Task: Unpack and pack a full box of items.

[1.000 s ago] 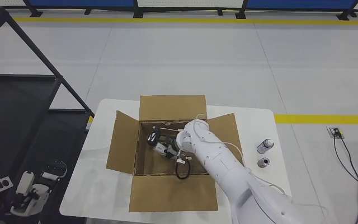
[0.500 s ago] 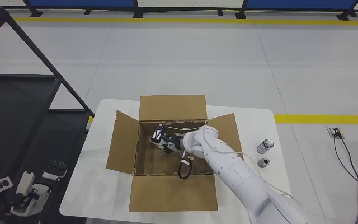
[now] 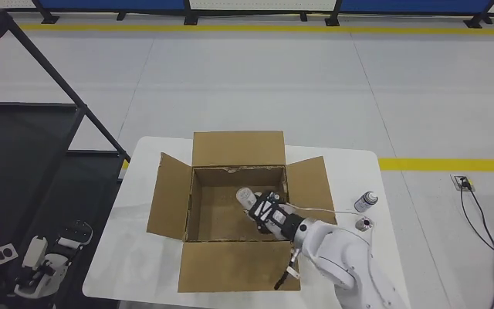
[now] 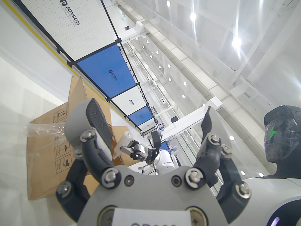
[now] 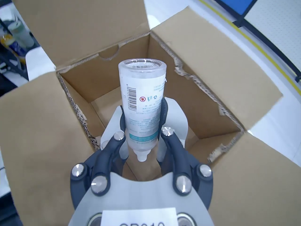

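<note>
An open cardboard box (image 3: 238, 147) stands on the white table (image 3: 351, 166), flaps spread. My right gripper (image 3: 265, 209) hovers over the box's right half, shut on a clear bottle (image 3: 246, 196) with a white printed label. In the right wrist view the bottle (image 5: 141, 104) sits between the fingers (image 5: 164, 109), cap end toward the wrist, above the box's bare bottom (image 5: 110, 99). My left gripper (image 4: 150, 111) is open and holds nothing, pointing up and away from the table. Beyond it are the box (image 4: 47, 147) and the held bottle (image 4: 125, 139).
Right of the box, a small can (image 3: 365, 202) and a smaller item (image 3: 363, 225) stand on the table. A black rack (image 3: 46, 162) borders the table's left side. The table's right strip has free room.
The right arm has drawn back from the box's left interior toward its right near corner and risen, carrying the bottle up out of the box.
</note>
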Available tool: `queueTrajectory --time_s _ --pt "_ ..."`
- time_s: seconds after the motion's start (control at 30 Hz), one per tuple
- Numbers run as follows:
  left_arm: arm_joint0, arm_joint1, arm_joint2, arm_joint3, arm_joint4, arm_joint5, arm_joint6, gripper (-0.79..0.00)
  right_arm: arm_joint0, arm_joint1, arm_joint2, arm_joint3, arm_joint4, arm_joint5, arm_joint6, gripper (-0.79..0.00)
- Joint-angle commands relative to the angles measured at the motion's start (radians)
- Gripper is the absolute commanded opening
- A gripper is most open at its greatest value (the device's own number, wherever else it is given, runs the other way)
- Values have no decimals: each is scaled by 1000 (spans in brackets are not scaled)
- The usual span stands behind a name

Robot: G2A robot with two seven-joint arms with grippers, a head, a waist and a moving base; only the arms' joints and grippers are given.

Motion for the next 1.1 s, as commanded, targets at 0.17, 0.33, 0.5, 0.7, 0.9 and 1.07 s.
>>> queueTrajectory --time_s 0.17,0.33,0.5,0.7,0.9,1.07 --pt "0 0 0 0 0 0 0 0 -332 30 283 -115 138 -15 -421 -785" --pt "0 0 0 0 0 0 0 0 -544 37 443 -58 228 -57 -790 -785" --pt "0 0 0 0 0 0 0 0 -636 44 543 49 305 -148 -991 -785" --pt "0 0 0 0 0 0 0 0 -576 64 612 187 402 -238 -853 -785" --pt "0 0 0 0 0 0 0 0 -576 64 612 187 402 -238 -853 -785" --pt "0 0 0 0 0 0 0 0 -576 64 612 187 402 -238 -853 -785"
